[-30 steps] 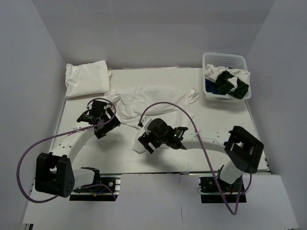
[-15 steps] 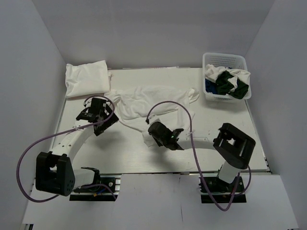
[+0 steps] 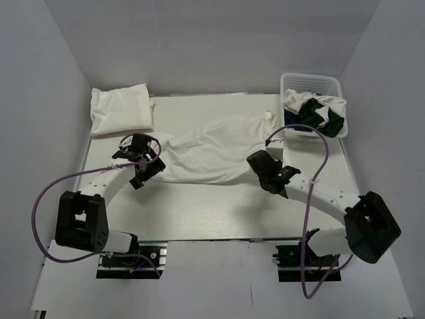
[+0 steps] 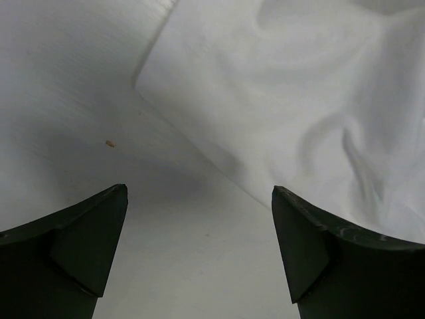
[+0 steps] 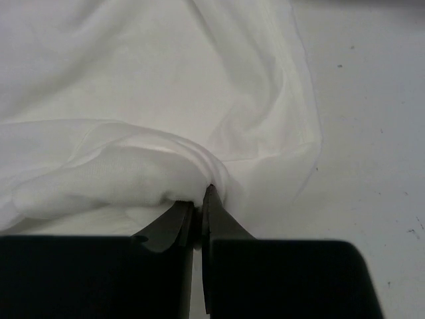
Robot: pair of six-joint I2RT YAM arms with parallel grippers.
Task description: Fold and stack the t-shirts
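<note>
Table (image 3: 219, 206): we have one white t-shirt (image 3: 212, 147) opened out mid-table, long axis left to right, with the right end angling toward the far side, close to the basket (image 3: 312, 85)

Folded stack (image 3: 121, 109) of white cloth sits at the far-left corner, well apart from the spread shirt. Heaped shirts (image 3: 317, 113), white, green and blue, fill the basket at far right

Right gripper (image 5: 199, 194) is clamped on a bunched fold of the white t-shirt at its near-right edge; the wrist view shows cloth pinched between closed fingers

Left gripper (image 4: 199, 193) is released, jaws wide, nothing between them. It sits just beside the shirt's left end. In its wrist view the hem (image 4: 199, 143) runs diagonally ahead, and the cloth lies up and to the right of the gap, over bare table

Our read: the shirt is anchored on the right only. The left arm is nearer the free end, so we'd expect it to reach forward and right onto that corner before any stretch or fold along the long axis
</note>
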